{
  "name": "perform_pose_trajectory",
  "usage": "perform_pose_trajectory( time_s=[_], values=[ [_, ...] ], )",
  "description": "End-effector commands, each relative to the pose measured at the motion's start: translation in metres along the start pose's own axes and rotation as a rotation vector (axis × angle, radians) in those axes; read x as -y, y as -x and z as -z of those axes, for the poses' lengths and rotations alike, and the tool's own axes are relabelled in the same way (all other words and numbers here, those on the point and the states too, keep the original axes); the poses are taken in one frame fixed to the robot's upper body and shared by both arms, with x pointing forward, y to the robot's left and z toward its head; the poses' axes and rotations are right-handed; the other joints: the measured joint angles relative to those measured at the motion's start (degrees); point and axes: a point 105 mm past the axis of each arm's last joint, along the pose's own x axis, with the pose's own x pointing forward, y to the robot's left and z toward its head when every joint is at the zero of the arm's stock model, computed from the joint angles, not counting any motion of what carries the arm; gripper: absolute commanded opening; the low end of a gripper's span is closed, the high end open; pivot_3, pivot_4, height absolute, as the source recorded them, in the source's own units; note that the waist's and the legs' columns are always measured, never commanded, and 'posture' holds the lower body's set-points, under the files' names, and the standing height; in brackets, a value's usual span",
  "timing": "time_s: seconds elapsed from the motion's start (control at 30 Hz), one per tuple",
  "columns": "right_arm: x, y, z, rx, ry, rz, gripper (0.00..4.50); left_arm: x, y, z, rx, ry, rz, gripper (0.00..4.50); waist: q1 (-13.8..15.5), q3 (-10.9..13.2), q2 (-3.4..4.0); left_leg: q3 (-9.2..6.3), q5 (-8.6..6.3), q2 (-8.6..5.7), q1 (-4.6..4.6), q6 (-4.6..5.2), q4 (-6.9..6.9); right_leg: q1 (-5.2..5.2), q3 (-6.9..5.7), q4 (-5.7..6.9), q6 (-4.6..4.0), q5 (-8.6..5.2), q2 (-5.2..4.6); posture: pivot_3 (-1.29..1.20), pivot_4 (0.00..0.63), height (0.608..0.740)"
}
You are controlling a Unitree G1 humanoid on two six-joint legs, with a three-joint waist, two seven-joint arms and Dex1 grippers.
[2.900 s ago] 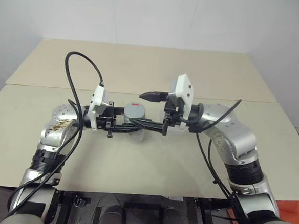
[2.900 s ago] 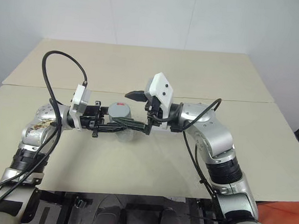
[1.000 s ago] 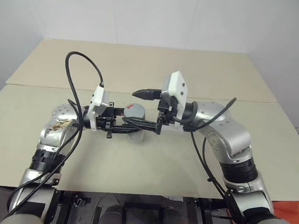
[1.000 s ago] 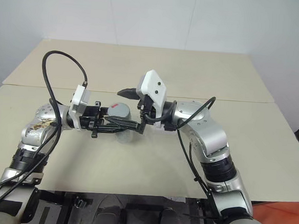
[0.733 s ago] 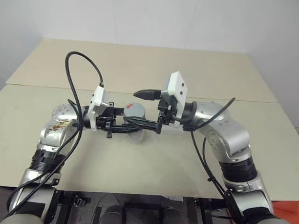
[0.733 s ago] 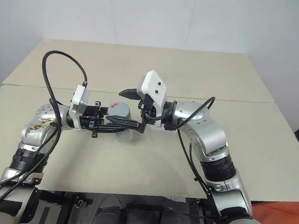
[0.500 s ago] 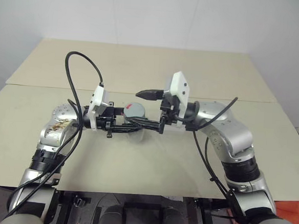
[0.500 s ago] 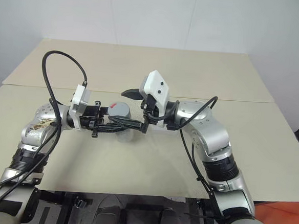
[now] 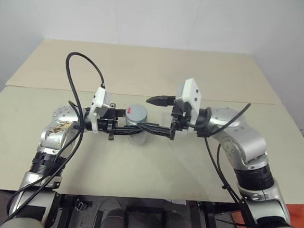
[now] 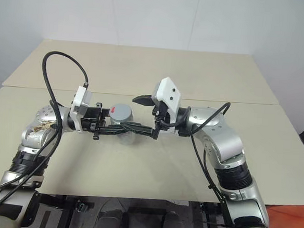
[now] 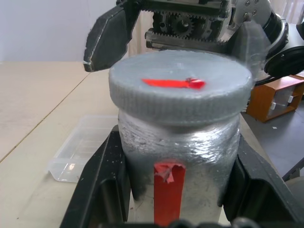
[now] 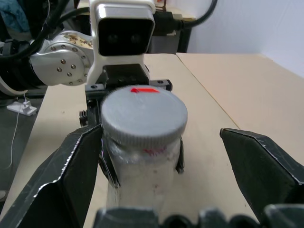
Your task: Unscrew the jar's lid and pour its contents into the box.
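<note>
jar (image 11: 178, 147) upright, lid (image 11: 179, 85) up | left jaws clamp it | right jaws apart

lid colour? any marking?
Grey lid, with a red strip on top; left wrist view shows it best.

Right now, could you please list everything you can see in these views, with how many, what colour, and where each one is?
jar: one, silvery-white with a vertical red stripe, held upright above the table between the two arms.
lid: one, grey with a red mark on top, sitting on the jar.
box: one, clear plastic, on the table beyond the jar in the left wrist view.
table: one, beige, under everything.
cabinet: one, orange-brown, past the table's edge.
left gripper: one, black fingers, shut on the jar's body.
right gripper: one, black fingers, open, fingers either side of the lid without touching it.
</note>
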Motion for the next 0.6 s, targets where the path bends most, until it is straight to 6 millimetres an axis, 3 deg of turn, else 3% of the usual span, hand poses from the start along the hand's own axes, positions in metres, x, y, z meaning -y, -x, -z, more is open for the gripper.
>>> perform_pose_trajectory(
  time_s=[0.03,0.33,0.6],
  values=[
    [0.009,0.011,-0.014,0.040,0.046,0.054,4.48,0.002,-0.001,-0.011,0.014,-0.050,0.024,2.03,-0.02,0.00,0.00,0.00,0.00,0.00,0.00,0.00,0.00,0.00,0.00,0.00,0.00,0.00,0.00,0.00,0.150,0.740],
    [0.005,0.020,-0.013,0.030,0.049,0.042,4.48,0.002,-0.001,-0.010,0.010,-0.051,0.027,2.03,-0.02,0.00,0.00,0.00,0.00,0.00,0.00,0.00,0.00,0.00,0.00,-0.01,0.00,0.00,0.00,0.00,0.150,0.740],
    [-0.018,0.017,-0.020,0.060,0.037,-0.070,4.48,0.002,-0.001,-0.009,0.005,-0.052,0.028,2.03,-0.02,0.00,0.00,0.00,0.00,0.00,0.00,0.00,0.00,0.00,0.00,-0.01,0.00,0.00,0.00,0.00,0.150,0.740]
  ],
)
